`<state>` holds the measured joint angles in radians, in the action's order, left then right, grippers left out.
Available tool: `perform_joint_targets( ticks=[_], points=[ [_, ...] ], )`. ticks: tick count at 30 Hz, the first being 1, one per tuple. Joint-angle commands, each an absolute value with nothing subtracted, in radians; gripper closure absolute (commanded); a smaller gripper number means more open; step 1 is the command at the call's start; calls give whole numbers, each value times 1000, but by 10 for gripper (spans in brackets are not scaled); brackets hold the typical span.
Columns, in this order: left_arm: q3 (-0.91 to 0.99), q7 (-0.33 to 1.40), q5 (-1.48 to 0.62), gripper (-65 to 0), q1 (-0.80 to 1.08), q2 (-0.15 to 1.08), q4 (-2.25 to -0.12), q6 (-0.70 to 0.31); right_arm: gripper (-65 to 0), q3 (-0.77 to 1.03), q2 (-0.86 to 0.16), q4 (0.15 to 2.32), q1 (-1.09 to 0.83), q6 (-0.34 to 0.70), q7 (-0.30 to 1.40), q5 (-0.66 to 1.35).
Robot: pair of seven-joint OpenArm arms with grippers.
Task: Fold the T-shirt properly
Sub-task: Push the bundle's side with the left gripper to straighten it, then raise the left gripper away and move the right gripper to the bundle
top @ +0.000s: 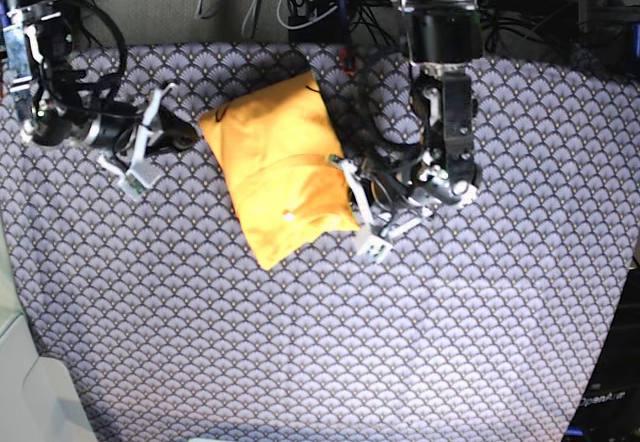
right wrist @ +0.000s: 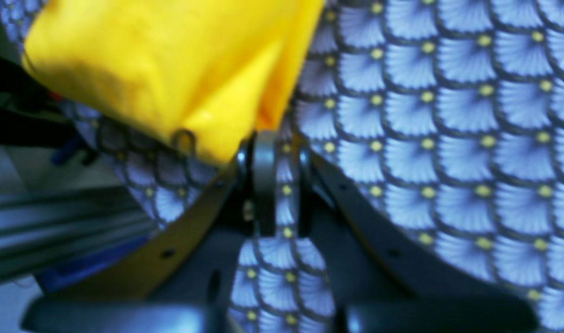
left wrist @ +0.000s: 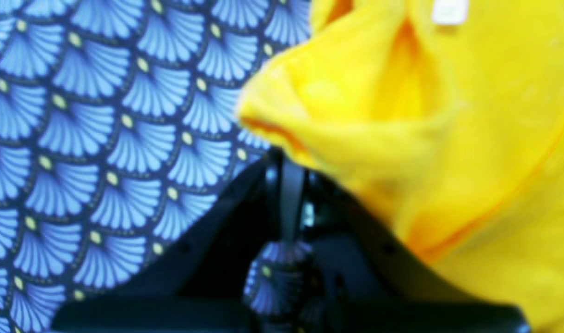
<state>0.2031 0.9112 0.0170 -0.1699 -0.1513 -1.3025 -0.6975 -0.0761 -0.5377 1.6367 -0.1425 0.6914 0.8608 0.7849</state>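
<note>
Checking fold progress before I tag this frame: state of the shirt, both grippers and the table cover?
T-shirt: folded into a compact bundle, lying tilted on the cloth, some edges bunched.
left gripper: shut, tips at the shirt's edge; blur hides whether fabric is pinched.
right gripper: jaws slightly apart, patterned cloth visible between them, beside the shirt's corner, holding nothing.
tablecloth: spread flat over the table, under the shirt.
</note>
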Motion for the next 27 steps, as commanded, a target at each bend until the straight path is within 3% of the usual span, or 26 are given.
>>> perform_joint_targets(
  ticks=[1, 16, 20, 27],
  points=[
    [202, 892, 1, 0, -209, -157, -1287, -698, -46, -73, -545, 1647, -137, 698, 843, 802],
    [209, 745, -30, 0, -298, -157, -1093, -698, -46, -186, -475, 1658, -185, 698, 843, 803],
    [214, 788, -102, 0, -298, -157, -1113, -698, -46, -125, -503, 1658, -188, 698, 843, 803],
    [231, 934, -222, 0, -240, 1, -1337, -698, -46, -7, -562, 1669, -180, 698, 848, 806]
  ],
)
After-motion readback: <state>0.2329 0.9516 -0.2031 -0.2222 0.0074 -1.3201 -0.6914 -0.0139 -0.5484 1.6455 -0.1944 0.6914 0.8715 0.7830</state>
